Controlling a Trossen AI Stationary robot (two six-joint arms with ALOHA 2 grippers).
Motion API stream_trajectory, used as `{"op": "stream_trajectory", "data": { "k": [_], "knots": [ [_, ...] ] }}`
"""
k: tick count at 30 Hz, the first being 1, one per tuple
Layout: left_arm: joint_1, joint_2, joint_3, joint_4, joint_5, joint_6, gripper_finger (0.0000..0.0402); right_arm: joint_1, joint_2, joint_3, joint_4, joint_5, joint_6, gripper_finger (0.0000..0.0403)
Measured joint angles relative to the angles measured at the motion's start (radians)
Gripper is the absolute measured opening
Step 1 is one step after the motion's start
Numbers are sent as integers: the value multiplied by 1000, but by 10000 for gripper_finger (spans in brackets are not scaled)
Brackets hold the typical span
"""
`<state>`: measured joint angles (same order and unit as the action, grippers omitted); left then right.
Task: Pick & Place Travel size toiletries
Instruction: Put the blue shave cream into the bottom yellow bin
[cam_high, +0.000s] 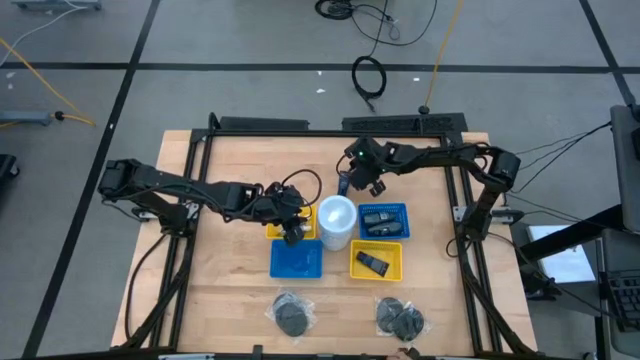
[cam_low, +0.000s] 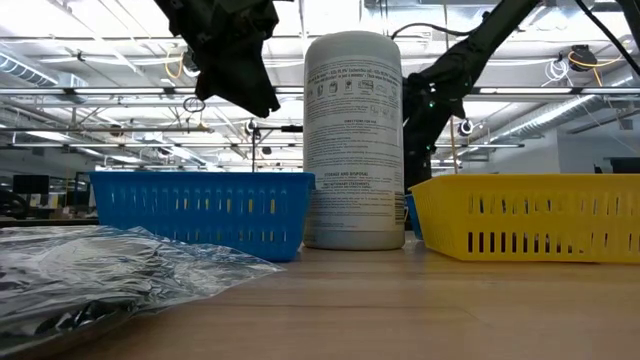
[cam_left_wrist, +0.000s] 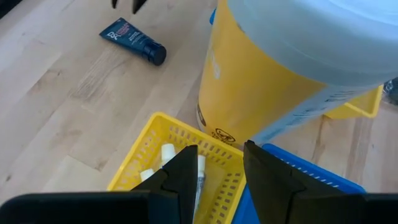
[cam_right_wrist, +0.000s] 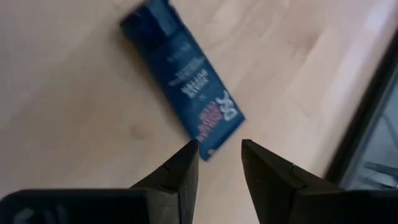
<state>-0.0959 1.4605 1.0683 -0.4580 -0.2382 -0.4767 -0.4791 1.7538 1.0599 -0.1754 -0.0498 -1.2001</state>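
Tabletop tub (cam_low: 353, 140) stands beside the right tool (cam_high: 358, 184) above a blurred dark tube (cam_right_wrist: 181, 83).

White tub (cam_high: 336, 222) upright at frame centre on wooden worktop (cam_high: 230, 180), blue baskets (cam_high: 296, 259) & yellow baskets (cam_high: 377, 262) around it, black cable (cam_high: 369, 76) coiled on floor, top centre.

This is looking like a large open robotics lab or industrial workspace. The pale wooden table (cam_high: 240, 300) is standing on a grey floor with dark lines (cam_high: 250, 40), loose black cables (cam_high: 368, 76) are lying there, and long ceiling strip lights (cam_low: 110, 20) are shining over distant desks.
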Motion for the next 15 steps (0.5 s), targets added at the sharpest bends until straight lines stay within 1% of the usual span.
{"op": "stream_trajectory", "data": {
  "k": [6,10,15],
  "knots": [
    [0,0,0,12,-5,12,129,39,0,-1,-40,-6,2,114],
    [0,0,0,27,-33,23,129,65,0,-1,-43,-3,12,114],
    [0,0,0,45,-33,23,129,84,-4,-30,3,-6,-2,114]
  ]
}}
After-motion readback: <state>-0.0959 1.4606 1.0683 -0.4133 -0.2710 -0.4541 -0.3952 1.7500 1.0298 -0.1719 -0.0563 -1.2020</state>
